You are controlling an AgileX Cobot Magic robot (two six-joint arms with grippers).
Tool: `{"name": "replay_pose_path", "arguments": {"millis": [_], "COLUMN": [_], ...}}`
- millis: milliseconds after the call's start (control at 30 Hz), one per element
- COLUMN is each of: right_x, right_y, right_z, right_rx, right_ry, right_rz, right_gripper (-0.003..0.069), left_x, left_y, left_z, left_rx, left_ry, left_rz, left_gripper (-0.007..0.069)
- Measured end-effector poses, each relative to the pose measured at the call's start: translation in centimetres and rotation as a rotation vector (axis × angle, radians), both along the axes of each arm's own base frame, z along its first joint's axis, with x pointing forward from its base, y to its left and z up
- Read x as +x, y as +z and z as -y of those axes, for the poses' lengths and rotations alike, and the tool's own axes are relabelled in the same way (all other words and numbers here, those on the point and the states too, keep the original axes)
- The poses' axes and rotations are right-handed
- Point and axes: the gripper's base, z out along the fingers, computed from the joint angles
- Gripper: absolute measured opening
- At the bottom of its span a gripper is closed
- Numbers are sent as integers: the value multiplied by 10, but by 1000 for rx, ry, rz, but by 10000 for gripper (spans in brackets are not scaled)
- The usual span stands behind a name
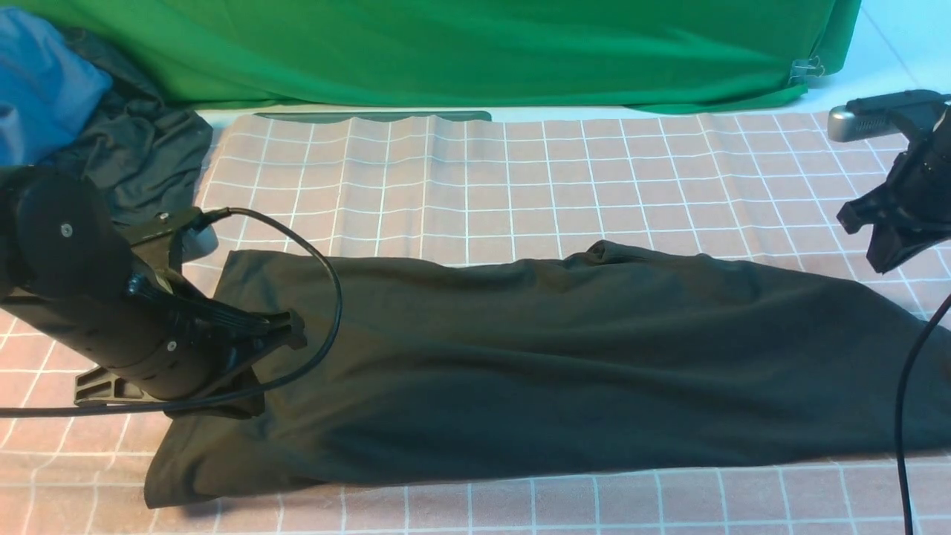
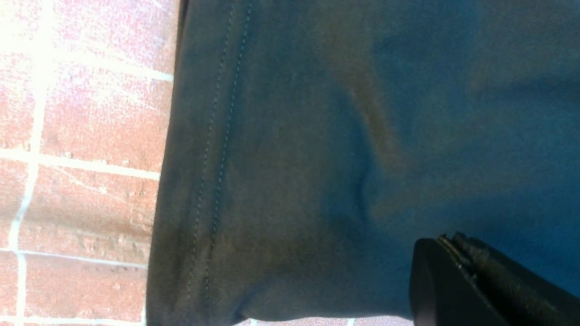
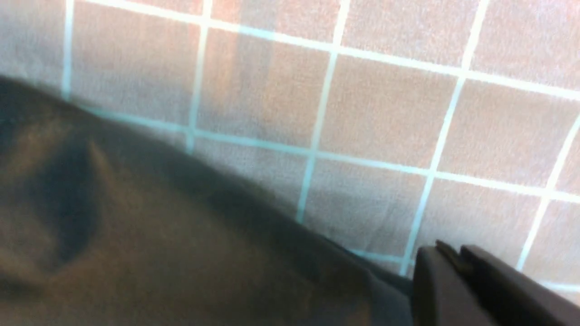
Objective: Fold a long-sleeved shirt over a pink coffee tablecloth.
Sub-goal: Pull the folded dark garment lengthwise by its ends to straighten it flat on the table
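Edges, cover and blur: what stays out of sight

The long-sleeved shirt (image 1: 520, 357) runs off the front view's right edge. Its left end lies under the left gripper (image 1: 286, 331), whose jaws are closed, but the arm hides whether they pinch cloth. The right gripper (image 1: 888, 249) is cut by the right edge, so how its jaws stand cannot be told — its own wrist view is blurred and catches only a dark corner of it. The blue garment (image 1: 37, 82) is cropped at the left, and the pink coffee tablecloth (image 1: 594, 178) runs past three edges.
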Motion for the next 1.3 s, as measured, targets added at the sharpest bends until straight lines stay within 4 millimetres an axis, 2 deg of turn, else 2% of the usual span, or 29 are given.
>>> {"name": "replay_pose_path", "arguments": {"millis": [100, 133, 167, 233, 367, 400, 533, 667, 833, 1033, 1133, 1233, 1267, 1300], "right_x": [-6, -7, -11, -18, -42, -43, -62, -67, -60, -55, -55, -56, -56, -56], "right_y": [3, 4, 9, 15, 19, 20, 0, -14, -23, -47, -50, -50, -50, -50], "right_z": [1, 1, 3, 5, 9, 10, 25, 34, 33, 32, 31, 31, 31, 30], "right_rx": [-6, -10, -31, -55, -60, -60, -49, -44, -3, 28, 31, 31, 31, 32], "right_ry": [-43, -48, -71, -83, -124, -127, -201, -251, -280, -293, -292, -264, -250, -221], "right_rz": [-70, -78, -100, -104, -142, -140, -224, -205, -148, -203, -215, -222, -224, -228], "right_gripper": [256, 266, 351, 416, 482, 484, 536, 597, 611, 605, 580, 502, 459, 372], "left_x": [0, 0, 0, 0, 0, 0, -4, -12, -20, -22, -22, -22, -22, -22], "left_y": [0, 0, 0, 0, 0, 0, 8, 20, 33, 37, 37, 37, 37, 37], "left_z": [0, 0, 0, 0, 0, 0, -1, -3, -4, -4, -4, -4, -4, -4], "left_rx": [0, 0, 0, 1, 1, 1, 4, 9, 3, 2, 2, 2, 2, 3], "left_ry": [0, 0, -1, -3, -4, -6, -28, -40, -40, -41, -41, -41, -41, -41], "left_rz": [0, 0, 0, 1, 2, 2, 23, 61, 115, 127, 127, 127, 127, 126], "left_gripper": [14, 14, 14, 14, 14, 14, 14, 14, 14, 14, 14, 14, 14, 14]}}
